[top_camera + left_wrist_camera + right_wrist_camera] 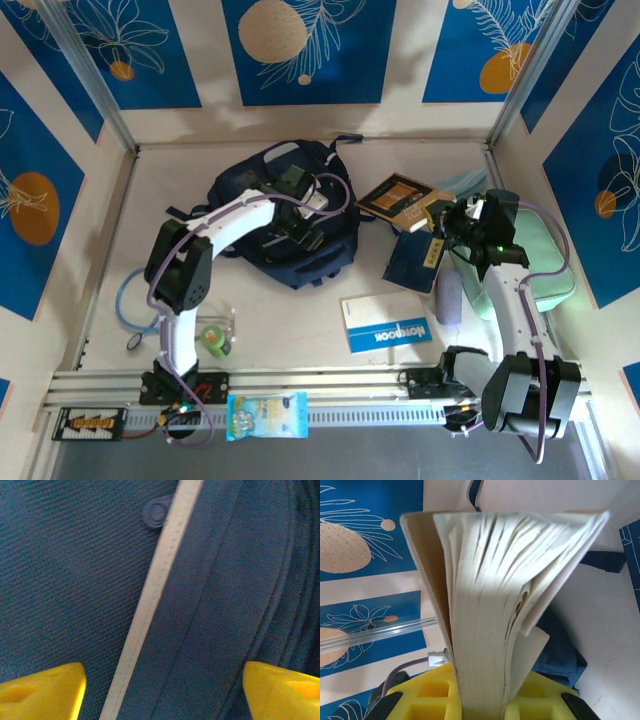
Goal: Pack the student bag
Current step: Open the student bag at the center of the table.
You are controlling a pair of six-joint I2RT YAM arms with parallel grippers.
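1. Student bag [285, 215]: a navy backpack, which we are finding in the far middle of the table [300, 340]. In the left wrist view a pale trim strip [155, 595] is running across its weave beside a round snap [157, 512].

2. Left tool [305, 228]: we are logging it over the bag's front. Its yellow fingertips [42, 690] are standing wide apart, with only bag fabric showing between them.

3. Right tool [480, 702]: we are recording it clamped on a brown-covered book [398, 195], just right of the bag. It is gripping one edge, and the pages are fanning open away from it.

4. Loose items we are counting:
   - a white-and-blue notebook [385, 325], lying flat at the near middle
   - a mint-green zip case [545, 265] under the right arm
   - a green tape roll [213, 337] by the left arm's base
   - a snack packet [267, 415] on the front rail
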